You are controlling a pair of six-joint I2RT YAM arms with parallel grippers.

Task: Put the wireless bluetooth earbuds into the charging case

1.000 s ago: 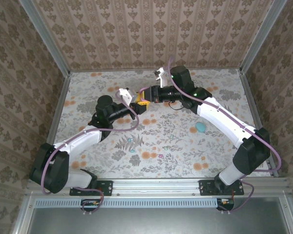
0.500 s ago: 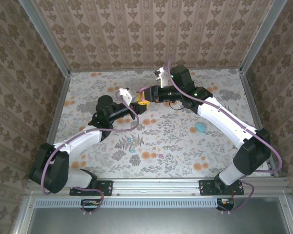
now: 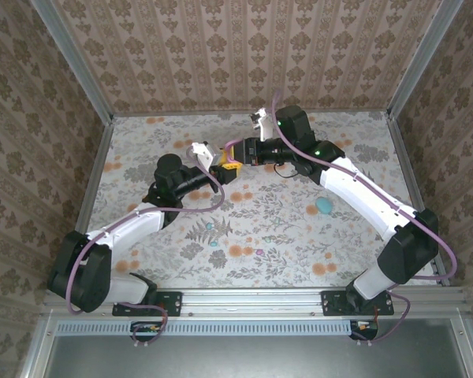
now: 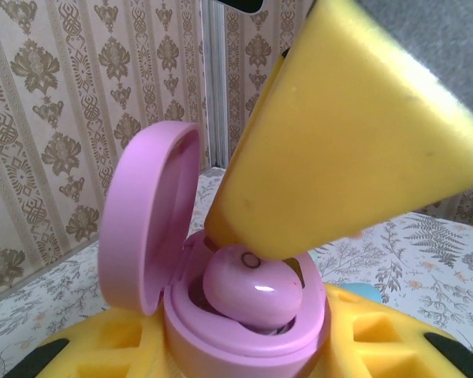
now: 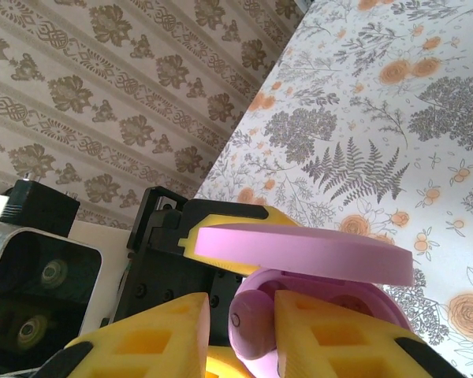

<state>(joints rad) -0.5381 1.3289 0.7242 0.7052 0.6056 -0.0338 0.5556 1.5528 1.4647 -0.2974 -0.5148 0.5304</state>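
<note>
Earbud lying in the open pink case, both grippers meeting over it

Left gripper [image 3: 217, 175] is reaching over the middle of the bench [image 3: 142, 150], toward its far edge, and is clamping the pink charging case [image 4: 244, 346] by its lower half. Its yellow fingers [image 4: 370, 331] are showing on both sides of the base in the left wrist view. The case is sitting upright, lifted off the bench, with its lid [image 4: 146, 228] standing open on the left. The pink earbud [image 4: 252, 287] is lying in the case's well, its rounded back rising above the rim. The right gripper [image 5: 244, 307] is reaching in from the right and meeting the case, and its upper finger [image 4: 339, 134] is touching the top of the earbud. In the right wrist view its jaws are standing narrow, one on each side of the earbud. Whether they are pinching it or merely flanking it cannot be told. Further right, a teal case [image 3: 323, 206] is lying alone on the bench, nearer the right edge and well apart from both grippers.
</note>
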